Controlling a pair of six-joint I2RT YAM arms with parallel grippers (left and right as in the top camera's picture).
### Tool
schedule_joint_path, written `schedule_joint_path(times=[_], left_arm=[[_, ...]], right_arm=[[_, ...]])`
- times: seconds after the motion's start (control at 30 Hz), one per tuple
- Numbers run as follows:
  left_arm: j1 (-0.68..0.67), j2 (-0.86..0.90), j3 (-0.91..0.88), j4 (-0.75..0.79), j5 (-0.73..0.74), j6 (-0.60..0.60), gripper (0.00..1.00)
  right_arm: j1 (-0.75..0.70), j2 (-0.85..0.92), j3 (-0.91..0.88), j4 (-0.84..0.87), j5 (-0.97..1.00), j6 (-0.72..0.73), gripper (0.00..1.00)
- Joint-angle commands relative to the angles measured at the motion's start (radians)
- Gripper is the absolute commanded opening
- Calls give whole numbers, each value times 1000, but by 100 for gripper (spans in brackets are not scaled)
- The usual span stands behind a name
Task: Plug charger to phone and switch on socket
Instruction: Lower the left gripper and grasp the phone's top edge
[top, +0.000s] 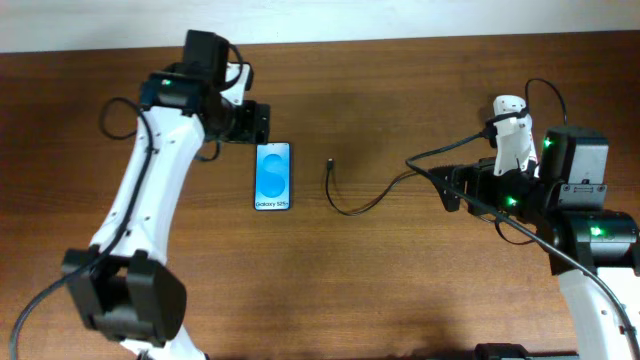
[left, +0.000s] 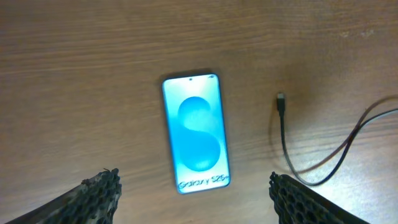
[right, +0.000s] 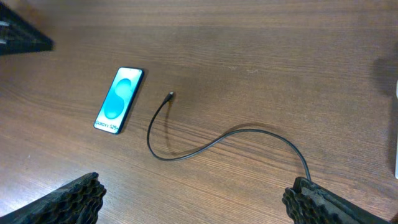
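Observation:
The phone (top: 272, 176) lies flat on the wooden table with its blue screen up; it also shows in the left wrist view (left: 196, 132) and the right wrist view (right: 118, 99). The charger (top: 345, 204) is a thin black cable curving on the table, and its small plug (top: 329, 164) lies free a little right of the phone. My left gripper (top: 250, 125) is open and empty just beyond the phone's top end (left: 194, 179). My right gripper (top: 450, 187) is open and empty above the cable's right part (right: 196, 183). The socket is not clearly in view.
A white sliver (right: 396, 130) shows at the right edge of the right wrist view; I cannot tell what it is. The charger cable (right: 236, 132) runs behind my right gripper's right finger. Thick black robot cables hang by the right arm (top: 520, 225).

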Motion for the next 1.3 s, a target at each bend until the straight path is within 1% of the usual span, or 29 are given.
schedule_joint_path(times=[0.0, 0.07, 0.1, 0.13, 0.2, 0.23, 0.33, 0.6, 0.8, 0.93, 1.1, 1.27], left_arm=[[-45, 114, 27, 14, -15, -95, 87], [-64, 163, 51, 16, -16, -106, 90], [-77, 188, 65, 15, -24, -106, 95], [-89, 209, 76, 12, -53, -111, 98], [-110, 243, 97, -7, -122, -140, 100], [-120, 256, 100, -15, -148, -153, 100], [-124, 276, 100, -26, -158, -166, 100], [-122, 341, 98, -32, -153, -181, 100], [-91, 375, 98, -55, -136, -180, 99], [-69, 414, 98, -61, -93, -149, 99], [-69, 427, 98, -55, -94, -104, 99], [-69, 429, 98, -51, -93, -105, 99]], right_arm=[[9, 8, 21, -7, -17, -5, 98], [9, 9, 21, -14, -17, -4, 98], [9, 9, 21, -16, -17, -4, 98], [9, 9, 21, -18, -17, -4, 98], [9, 9, 21, -25, -17, -5, 98], [9, 9, 21, -30, -17, -5, 98], [9, 9, 21, -41, -17, -5, 98], [9, 9, 21, -50, -17, -5, 98], [9, 9, 20, -59, -16, -5, 99], [9, 10, 21, -60, -16, -5, 99], [9, 10, 20, -60, -16, -5, 98], [9, 10, 20, -60, -16, -5, 98]])
